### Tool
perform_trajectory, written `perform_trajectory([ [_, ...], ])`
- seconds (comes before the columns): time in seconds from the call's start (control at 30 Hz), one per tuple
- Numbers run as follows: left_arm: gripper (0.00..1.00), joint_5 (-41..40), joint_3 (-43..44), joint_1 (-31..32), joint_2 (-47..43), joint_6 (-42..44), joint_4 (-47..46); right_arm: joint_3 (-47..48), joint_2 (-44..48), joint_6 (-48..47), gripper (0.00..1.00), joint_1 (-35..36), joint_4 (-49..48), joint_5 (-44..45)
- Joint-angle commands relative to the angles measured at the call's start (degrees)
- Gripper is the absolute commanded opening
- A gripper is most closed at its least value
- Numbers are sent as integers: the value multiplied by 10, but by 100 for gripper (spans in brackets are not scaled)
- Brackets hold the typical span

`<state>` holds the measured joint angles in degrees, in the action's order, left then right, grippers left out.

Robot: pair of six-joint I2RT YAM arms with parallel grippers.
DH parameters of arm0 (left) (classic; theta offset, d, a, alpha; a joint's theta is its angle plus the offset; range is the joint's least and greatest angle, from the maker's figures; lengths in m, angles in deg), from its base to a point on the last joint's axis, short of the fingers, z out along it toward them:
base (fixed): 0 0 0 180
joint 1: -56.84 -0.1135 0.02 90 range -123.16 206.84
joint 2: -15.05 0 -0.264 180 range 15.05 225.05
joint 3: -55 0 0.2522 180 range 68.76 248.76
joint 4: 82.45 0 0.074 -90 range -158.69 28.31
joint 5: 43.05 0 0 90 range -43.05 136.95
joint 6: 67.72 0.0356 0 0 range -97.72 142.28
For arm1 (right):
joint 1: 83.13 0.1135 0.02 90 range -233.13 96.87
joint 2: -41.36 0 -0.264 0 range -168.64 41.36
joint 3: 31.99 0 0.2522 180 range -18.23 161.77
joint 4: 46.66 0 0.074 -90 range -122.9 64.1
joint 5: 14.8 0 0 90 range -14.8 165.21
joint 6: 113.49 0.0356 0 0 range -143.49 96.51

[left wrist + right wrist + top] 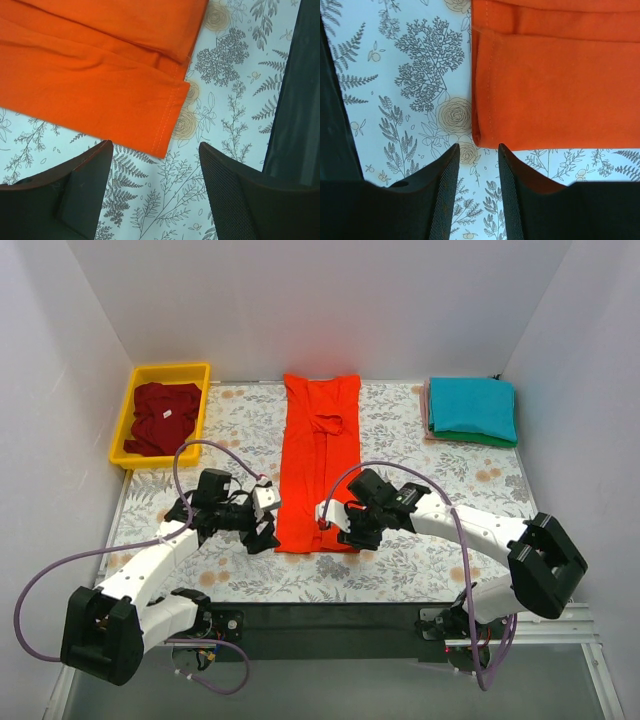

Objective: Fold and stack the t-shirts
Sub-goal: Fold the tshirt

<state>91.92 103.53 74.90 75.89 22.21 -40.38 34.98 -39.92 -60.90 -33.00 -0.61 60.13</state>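
- i am holding my left hand [155, 150] wide open, gripping nothing, hovering just off the near left corner of the orange-red t-shirt [320, 465].
- i am holding my right hand [478, 150] narrowly open, also gripping nothing, just off that shirt's near right corner.
- the orange-red t-shirt is lying as a long folded strip on the worktop [440, 490].
- the maroon t-shirt [163, 418] is sitting in the yellow bin [140, 455], well left of the orange-red t-shirt.
- the teal t-shirt [472, 405] is resting folded on the green t-shirt [480, 439], well right of it.
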Motion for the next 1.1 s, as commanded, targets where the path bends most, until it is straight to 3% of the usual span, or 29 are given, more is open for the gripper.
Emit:
perform_trajectory([
  [0.0, 68, -4, -7, 20, -2, 44, -26, -21, -7, 23, 43, -2, -83, 22],
  [0.3, 68, -34, -48, 65, 19, 79, -64, -107, -26, 0, 43, 4, -144, 36],
  [0.5, 68, -49, -64, 79, 35, 102, -73, -138, -10, -19, 43, 8, -134, 42],
  [0.63, 67, -48, -66, 86, 35, 112, -73, -119, 39, -21, 55, 8, -105, 35],
  [0.73, 58, -55, -69, 94, 41, 118, -74, -101, 62, -21, 64, 8, -97, 23],
  [1.07, 54, -78, -71, 109, 69, 135, -92, -85, 17, -36, 64, 16, -150, 3],
])
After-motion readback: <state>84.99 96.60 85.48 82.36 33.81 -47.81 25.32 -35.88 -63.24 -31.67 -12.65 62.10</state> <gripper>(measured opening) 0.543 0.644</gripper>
